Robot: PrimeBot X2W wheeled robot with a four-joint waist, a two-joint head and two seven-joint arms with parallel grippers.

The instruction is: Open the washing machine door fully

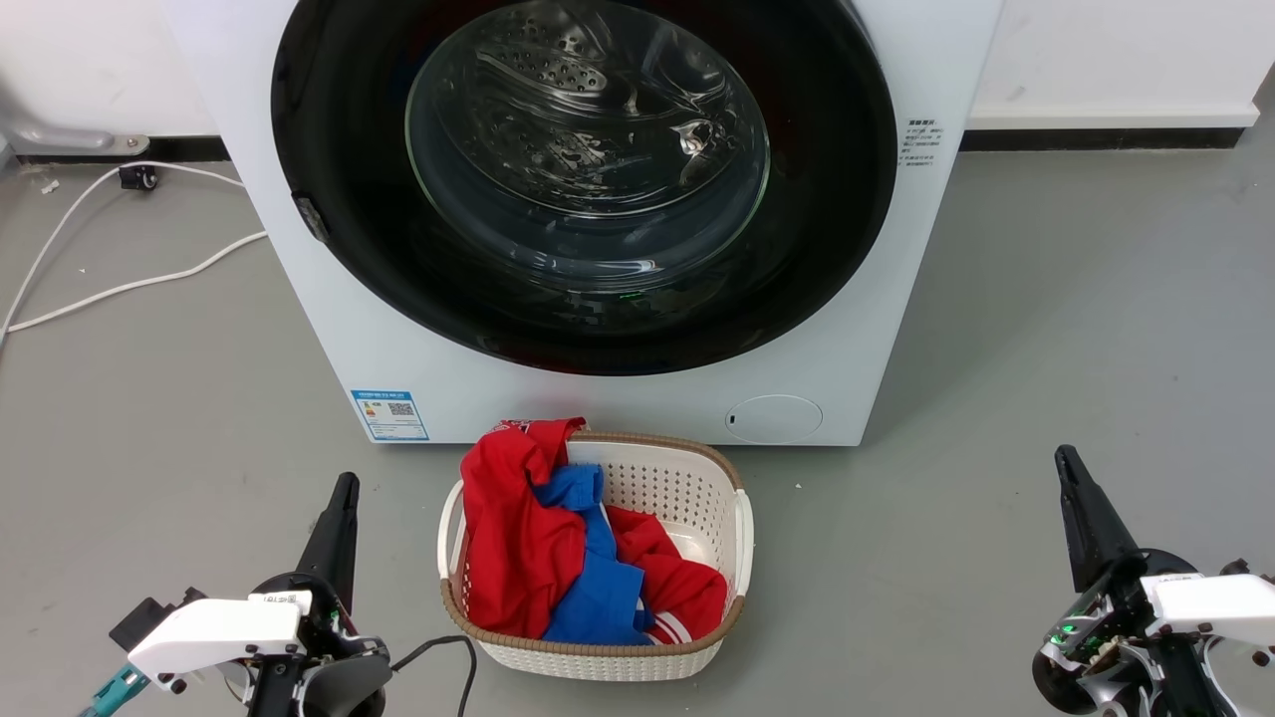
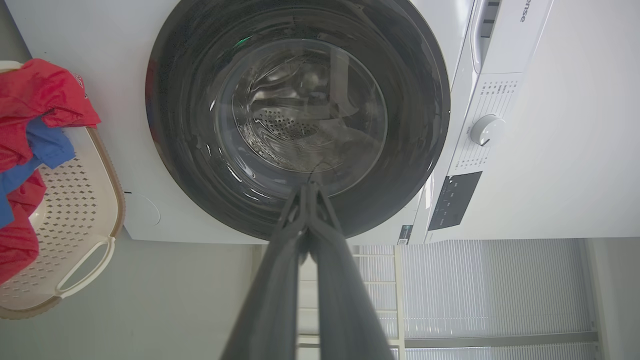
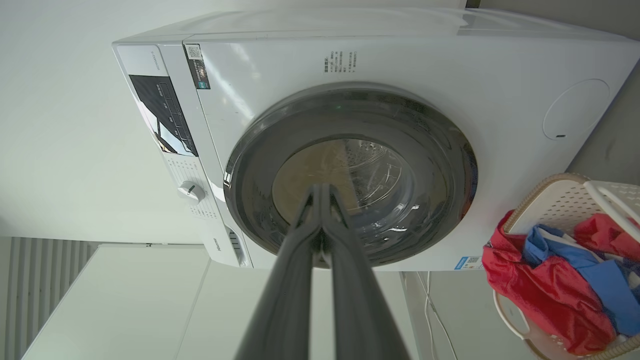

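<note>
While the door seems closed, left gripper rests pinched; right gripper likewise.

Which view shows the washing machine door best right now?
The right wrist view: the washing machine door shows with its whole rim, shut, only crossed by the fingers of the right gripper. The head view cuts off its top; the left wrist view crops its edge and the left gripper crosses it.

White wrist shells carry long, dark, tapering end effectors.
</note>
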